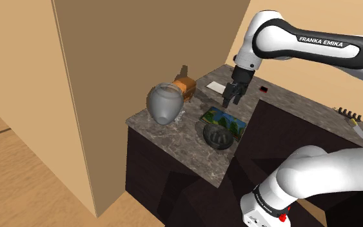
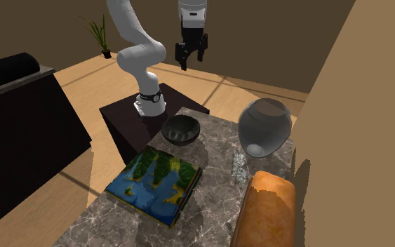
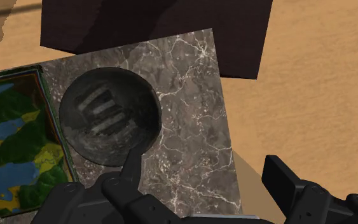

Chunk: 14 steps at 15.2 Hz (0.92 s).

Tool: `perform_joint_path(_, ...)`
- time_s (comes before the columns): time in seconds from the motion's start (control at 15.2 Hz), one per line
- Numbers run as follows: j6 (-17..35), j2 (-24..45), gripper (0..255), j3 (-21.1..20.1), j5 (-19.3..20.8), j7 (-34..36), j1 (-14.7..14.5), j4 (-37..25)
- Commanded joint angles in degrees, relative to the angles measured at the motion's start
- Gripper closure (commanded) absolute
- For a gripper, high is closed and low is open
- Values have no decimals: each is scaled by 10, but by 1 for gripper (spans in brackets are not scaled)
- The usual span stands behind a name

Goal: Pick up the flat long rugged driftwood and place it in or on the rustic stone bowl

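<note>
My gripper (image 3: 203,162) hangs released above the marble counter (image 3: 190,114), wooden floor (image 3: 311,95) beyond. The dark bowl (image 3: 107,114) sits at my ten o'clock. The second exterior view takes in a potted plant (image 2: 99,31).

The gripper (image 2: 191,63) is held high beyond the marble counter (image 2: 217,151), where a dark bowl (image 2: 181,130) is set near a grey pot (image 2: 264,125); a pale sliver (image 2: 239,167), possibly driftwood, is seen beside the pot

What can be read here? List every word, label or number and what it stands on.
"FRANKA EMIKA": white letters on a dark band of the white arm, shoulder view.
Red mark near the arm's foot: too small to read.
Map-like book cover: coloured patches, no lettering readable.
</note>
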<state>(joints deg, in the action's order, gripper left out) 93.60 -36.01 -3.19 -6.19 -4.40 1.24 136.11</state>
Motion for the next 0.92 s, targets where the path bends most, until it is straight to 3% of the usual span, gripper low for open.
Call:
perform_joint_path(0.0,41,39,0,-5,1,9,4,-3)
perform_joint_path(0.86,245,295,0,-23,30,78,29,-81)
